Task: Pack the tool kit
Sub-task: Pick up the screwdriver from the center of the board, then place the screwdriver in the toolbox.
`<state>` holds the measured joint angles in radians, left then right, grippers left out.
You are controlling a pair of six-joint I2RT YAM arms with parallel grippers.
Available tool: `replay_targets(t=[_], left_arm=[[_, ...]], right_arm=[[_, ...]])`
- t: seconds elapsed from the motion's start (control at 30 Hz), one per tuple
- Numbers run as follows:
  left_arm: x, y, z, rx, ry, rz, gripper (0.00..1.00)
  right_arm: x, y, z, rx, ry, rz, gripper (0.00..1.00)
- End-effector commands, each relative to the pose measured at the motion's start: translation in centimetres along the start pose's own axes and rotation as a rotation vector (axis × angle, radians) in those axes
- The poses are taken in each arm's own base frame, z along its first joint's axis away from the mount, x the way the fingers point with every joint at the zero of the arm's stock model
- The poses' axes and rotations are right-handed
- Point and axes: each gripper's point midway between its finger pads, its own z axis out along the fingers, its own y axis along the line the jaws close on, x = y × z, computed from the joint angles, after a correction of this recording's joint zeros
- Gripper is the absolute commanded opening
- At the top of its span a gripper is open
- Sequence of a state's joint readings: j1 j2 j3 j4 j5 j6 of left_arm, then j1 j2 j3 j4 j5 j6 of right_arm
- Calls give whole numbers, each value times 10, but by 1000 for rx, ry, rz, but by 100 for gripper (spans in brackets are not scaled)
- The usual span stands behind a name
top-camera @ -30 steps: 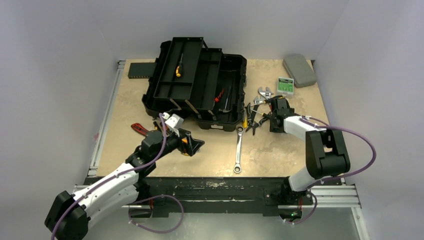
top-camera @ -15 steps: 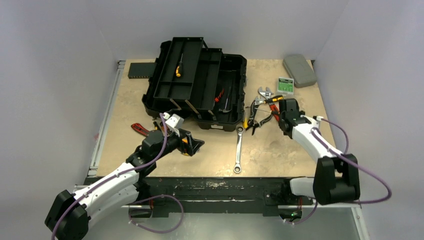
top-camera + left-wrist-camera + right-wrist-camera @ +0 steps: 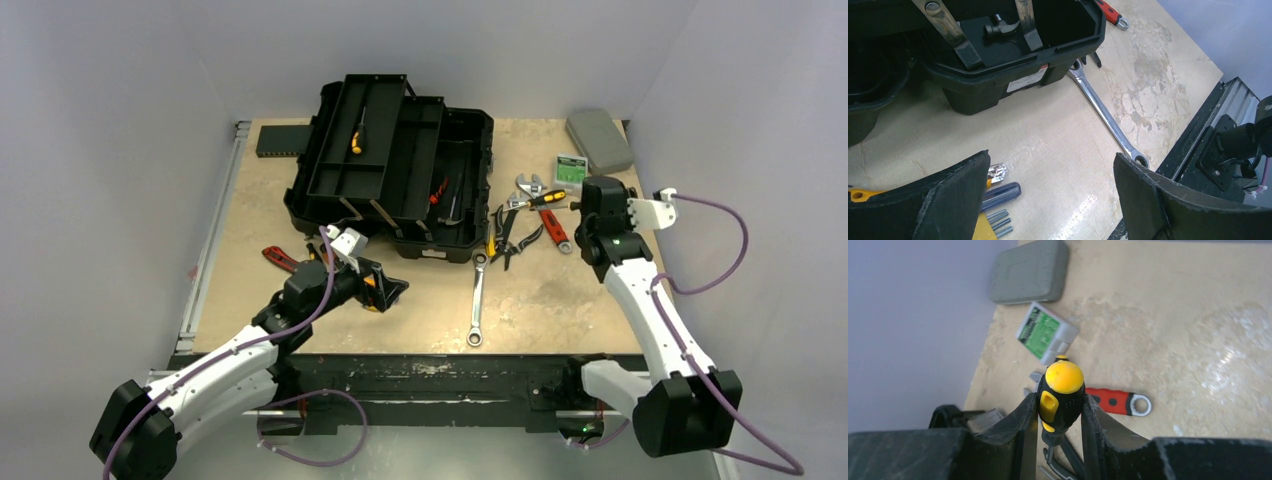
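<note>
- The right fingers [image 3: 1103,425] pinch the yellow-capped screwdriver [image 3: 1062,390] by its handle end; so short a hold could let it pivot or slip.
- Its shaft points at the pliers [image 3: 512,232] and may snag them.
- The open toolbox [image 3: 488,160] sits by the desk's [image 3: 560,300] far edge; its raised trays could catch the tool.
- The left fingers [image 3: 948,195] gape wide, holding nothing.

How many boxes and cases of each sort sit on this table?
Large black plastic toolbox: 1
Flat grey plastic case: 1
Small green-labelled box: 1
Flat black rectangular box: 1
Total: 4
</note>
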<state>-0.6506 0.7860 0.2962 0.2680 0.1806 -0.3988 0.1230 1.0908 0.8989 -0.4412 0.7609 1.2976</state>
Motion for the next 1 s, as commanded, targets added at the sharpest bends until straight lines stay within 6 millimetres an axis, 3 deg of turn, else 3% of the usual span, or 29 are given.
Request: replay_targets(t=[0.0,0.17,0.3,0.47,0.67,0.97], left_arm=[[-12,-4,1,18,-41,40,90],[-13,-3,-1,9,-47,45,89],[-15,-3,-3,4,-55,46,89],[-15,-2,-5,-4,-59,47,89],[-15,-1,-5,-7,-60,47,89],[-16,0,-6,-15,-63,54,89]], right_arm=[[-31,68,-27,-323,-53,-194,0],[-14,112,-59,-605,61,-328,0],[16,153,-102,-917,222,-456,0],[57,179,-137,-1163,452,-526,0],[93,206,-162,-1301,595,-557,0],[147,263,-209,-1466,747,-543,0]])
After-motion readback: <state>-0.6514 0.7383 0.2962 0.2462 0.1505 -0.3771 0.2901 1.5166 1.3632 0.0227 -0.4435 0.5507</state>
